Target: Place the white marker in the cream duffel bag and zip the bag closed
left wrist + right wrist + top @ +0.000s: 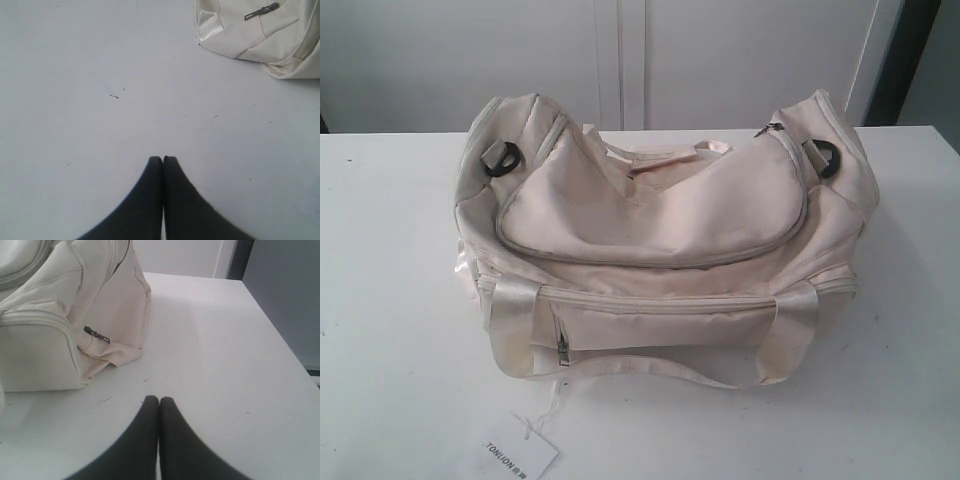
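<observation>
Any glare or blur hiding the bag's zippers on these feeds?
Exterior view: soft even light, cream bag pale against the white table, mild sheen on the satin strap. Left wrist view: bluish cast, zipper pull readable. Right wrist view: soft shadow beside the bag, no glare.

cream duffel bag [660,215] – black d-rings [504,158]; white table [390,300]; black tool [162,159]
</observation>
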Controlling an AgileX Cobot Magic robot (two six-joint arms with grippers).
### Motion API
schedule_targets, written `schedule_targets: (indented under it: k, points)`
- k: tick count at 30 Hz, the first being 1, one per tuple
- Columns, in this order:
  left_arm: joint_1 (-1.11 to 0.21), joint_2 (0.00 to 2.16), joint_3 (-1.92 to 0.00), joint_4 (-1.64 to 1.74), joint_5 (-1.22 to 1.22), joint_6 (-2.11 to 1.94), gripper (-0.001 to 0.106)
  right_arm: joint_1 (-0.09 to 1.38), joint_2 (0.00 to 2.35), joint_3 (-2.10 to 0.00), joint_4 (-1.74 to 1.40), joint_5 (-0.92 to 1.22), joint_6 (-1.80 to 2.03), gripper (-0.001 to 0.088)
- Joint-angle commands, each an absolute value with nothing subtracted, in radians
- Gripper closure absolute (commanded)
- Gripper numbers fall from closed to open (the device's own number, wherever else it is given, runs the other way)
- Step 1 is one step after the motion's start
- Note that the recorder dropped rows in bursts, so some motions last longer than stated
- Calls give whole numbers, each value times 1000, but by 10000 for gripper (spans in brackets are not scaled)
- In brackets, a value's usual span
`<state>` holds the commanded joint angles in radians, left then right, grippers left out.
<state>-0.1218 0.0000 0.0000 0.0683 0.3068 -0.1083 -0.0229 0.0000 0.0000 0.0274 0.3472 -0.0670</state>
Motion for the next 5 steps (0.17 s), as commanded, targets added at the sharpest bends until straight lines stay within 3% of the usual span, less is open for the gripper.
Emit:
schedule_targets:
  k: [5]
  points:
    - [-122,0,0,68,307,-108,1053,-23,0,0,27,347,-67,868]
